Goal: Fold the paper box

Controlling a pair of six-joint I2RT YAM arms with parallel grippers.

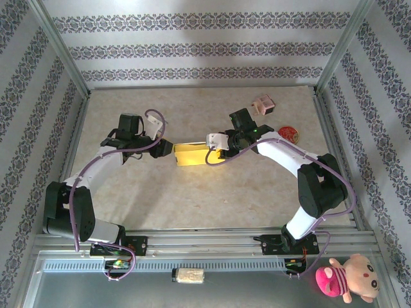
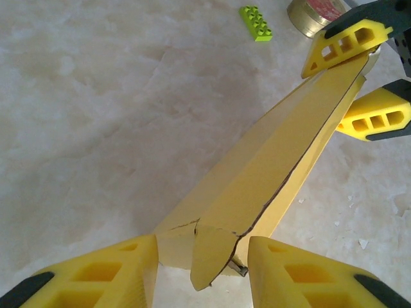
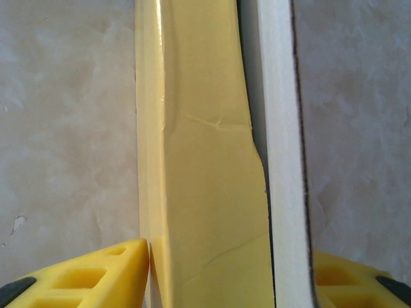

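Note:
The paper box (image 1: 190, 154) is up above mid-table, folded into a long, narrow yellow shape, held at both ends. My left gripper (image 1: 169, 149) is at its left end. In the left wrist view the two yellow fingers (image 2: 109, 273) press both sides of the box's near end (image 2: 257, 186), where a loose rounded flap hangs down. My right gripper (image 1: 215, 149) holds the right end. In the right wrist view its fingers (image 3: 115, 269) clamp the box (image 3: 205, 192), with a white-faced flap (image 3: 282, 160) standing along the right side. The right gripper (image 2: 327, 96) is also in the left wrist view, at the box's far end.
A small pink box-like item (image 1: 263, 104) and a round tin (image 1: 289, 133) sit at the back right. A green toy brick (image 2: 257, 22) lies near the tin (image 2: 314, 13). A pink plush toy (image 1: 347, 279) rests off the table's near right corner.

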